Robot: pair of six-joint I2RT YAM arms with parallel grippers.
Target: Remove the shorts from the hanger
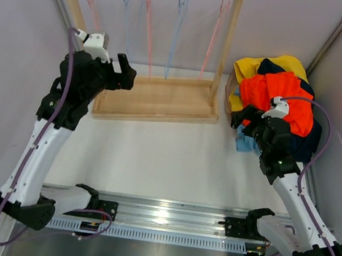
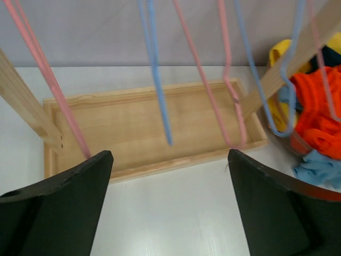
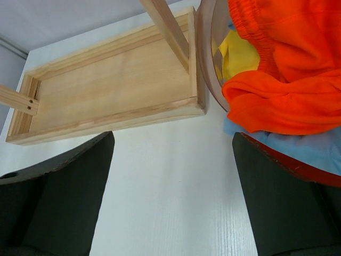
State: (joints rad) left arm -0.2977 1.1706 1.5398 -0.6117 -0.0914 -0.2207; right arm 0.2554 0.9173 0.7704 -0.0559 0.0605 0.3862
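Orange fabric shorts [image 1: 280, 94] with an elastic waistband lie on top of a heap of yellow, navy and light blue clothes [image 1: 250, 69]. The heap fills a round brown-rimmed basket [image 3: 204, 58] just off the right end of the pale wooden rack [image 1: 155, 104] on the white bench [image 1: 167, 158]. Thin pink and blue wire hangers [image 1: 148, 29] dangle from the rack's top bar. Every one that shows is bare, so the removal looks done.

The left end effector [image 1: 126, 72] hovers before the rack's left end, facing the hangers, its jaws spread wide with nothing between them. The right end effector [image 1: 240, 118] sits off the rack's right end, beside the basket, equally wide open and empty.

What seems left is a clean withdrawal. The left arm would do best to back straight away from the rack rather than sweep sideways. The hangers hang loose, and a finger could hook one and pull it off the bar. The right arm should rise clear of the basket rim before turning, so that it does not catch a fold and drag the shorts out.
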